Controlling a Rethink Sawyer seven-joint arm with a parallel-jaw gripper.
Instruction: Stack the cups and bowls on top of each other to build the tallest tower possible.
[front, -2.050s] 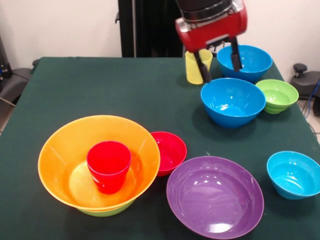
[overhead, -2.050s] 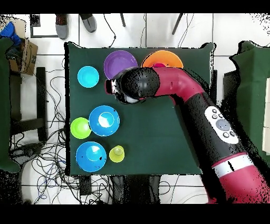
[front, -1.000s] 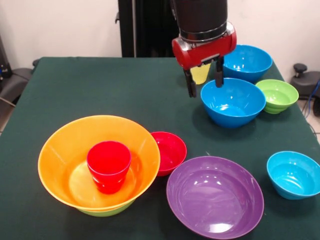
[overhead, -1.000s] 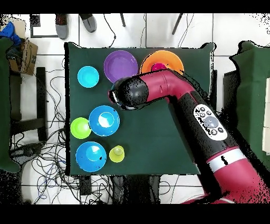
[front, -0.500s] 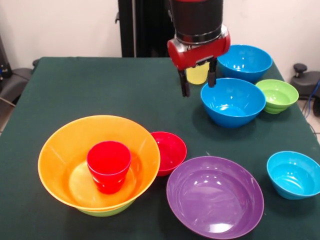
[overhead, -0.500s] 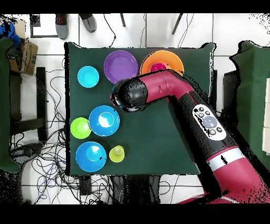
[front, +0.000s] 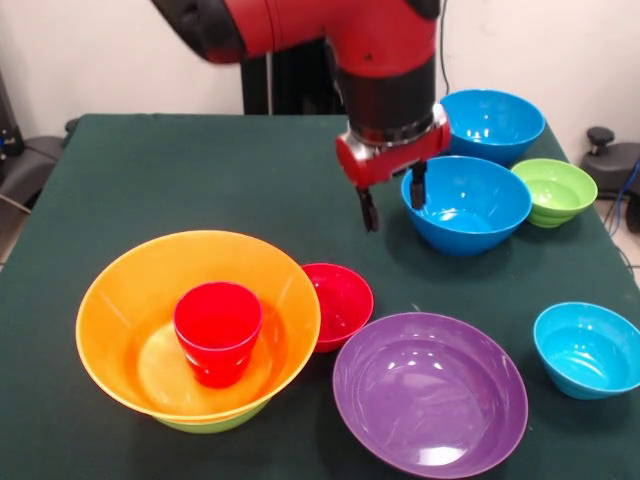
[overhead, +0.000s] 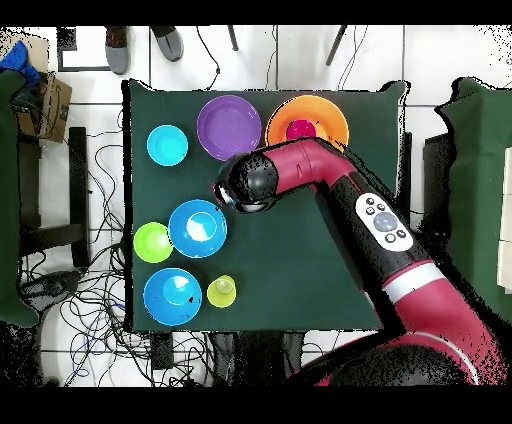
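The tower stands at the front left: a large orange bowl (front: 130, 300) nested in a lime-green bowl (front: 215, 420), with a red cup (front: 218, 330) upright inside. My gripper (front: 393, 200) hangs open and empty above the cloth, just left of a medium blue bowl (front: 465, 203). A small red bowl (front: 338, 303) sits below it, touching the orange bowl. The purple bowl (front: 430, 392) lies at the front. The arm hides the yellow cup in the front view; in the overhead view the yellow cup (overhead: 221, 291) stands beside a blue bowl (overhead: 172, 296).
A second medium blue bowl (front: 490, 122) and a ribbed green bowl (front: 553, 190) sit at the back right. A small blue bowl (front: 587, 350) is at the right edge. The green-clothed table (front: 200, 170) has bare cloth on its left half.
My gripper has moved away from the purple bowl, come toward the table's middle and dropped lower. It stays open and empty. No bowl or cup has moved.
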